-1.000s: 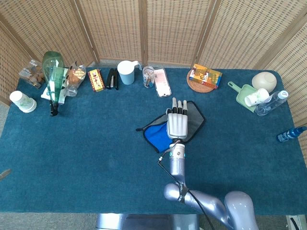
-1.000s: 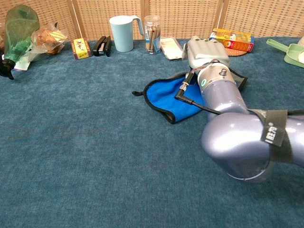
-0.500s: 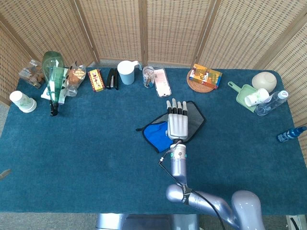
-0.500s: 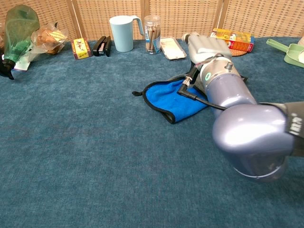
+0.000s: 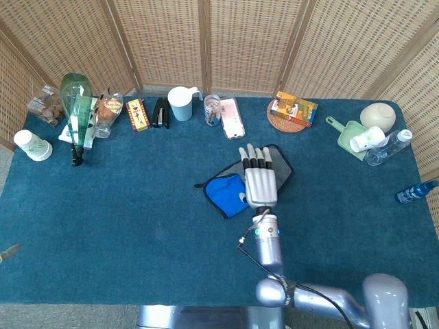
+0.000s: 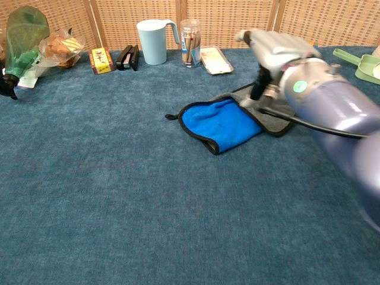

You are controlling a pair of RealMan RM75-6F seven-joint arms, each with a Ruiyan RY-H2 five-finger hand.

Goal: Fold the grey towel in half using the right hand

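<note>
Flat and spread, the right hand (image 5: 259,176) hovers over or rests on the grey towel (image 5: 280,168), holding nothing; contact is unclear. Underneath, the towel lies mid-surface (image 5: 137,205) with its blue side (image 6: 221,123) folded up on the left.

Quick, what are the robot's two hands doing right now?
Right hand: open, fingers stretched flat above the towel, holding nothing.
Left hand: only a fingertip in view, at the left edge.
</note>
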